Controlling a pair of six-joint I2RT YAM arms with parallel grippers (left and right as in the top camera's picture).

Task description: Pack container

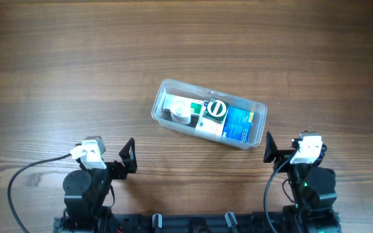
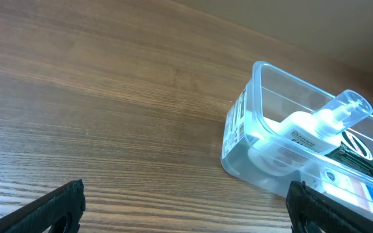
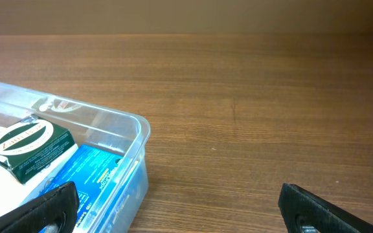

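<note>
a wood-grain desk filled nearly every view; beyond its far edge the right wrist view showed only a plain brown band. the clear container lay slantwise on the desk right of centre, nearer the right arm, touched by neither arm. inside it were a blue box, a white bottle standing upright, and a dark green box between them. the left tool and the right tool hung near the front edge, each wide apart and holding nothing.
</note>
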